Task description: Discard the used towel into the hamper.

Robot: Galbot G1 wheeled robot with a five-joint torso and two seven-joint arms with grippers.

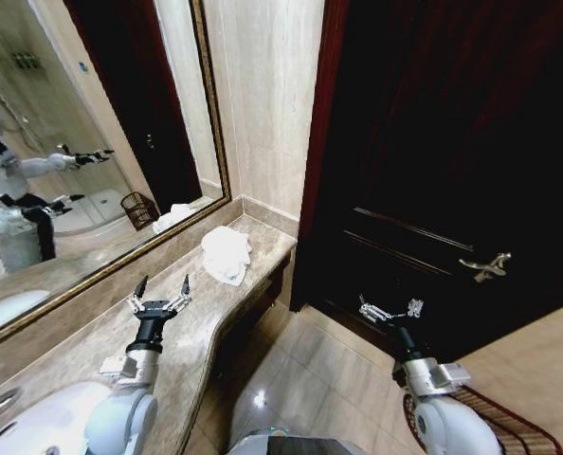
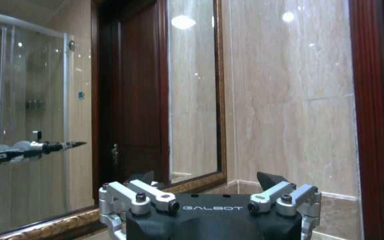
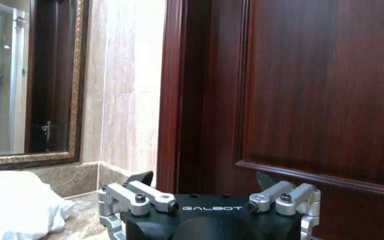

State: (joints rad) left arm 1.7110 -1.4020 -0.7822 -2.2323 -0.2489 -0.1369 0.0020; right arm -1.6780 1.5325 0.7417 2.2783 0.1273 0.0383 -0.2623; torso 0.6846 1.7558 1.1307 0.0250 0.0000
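Note:
The used towel (image 1: 227, 254), white and crumpled, lies on the marble counter (image 1: 92, 346) near its far end, just below the mirror. It also shows in the right wrist view as a white heap (image 3: 12, 210). My left gripper (image 1: 163, 284) hovers open over the counter, short of the towel, with nothing between its fingers (image 2: 207, 179). Over the floor in front of the dark door, my right gripper (image 1: 388, 308) is open and holds nothing (image 3: 204, 179). The hamper (image 1: 514, 424), dark reddish-brown and woven, stands on the floor at the lower right, partly hidden behind my right arm.
A gold-framed mirror (image 1: 120, 171) runs along the counter's back and reflects me and a basket. A white sink (image 1: 35, 417) sits at the counter's near end. The dark wooden door (image 1: 452, 161) with a lever handle (image 1: 485, 265) stands to the right. Tiled floor (image 1: 310, 370) lies between counter and door.

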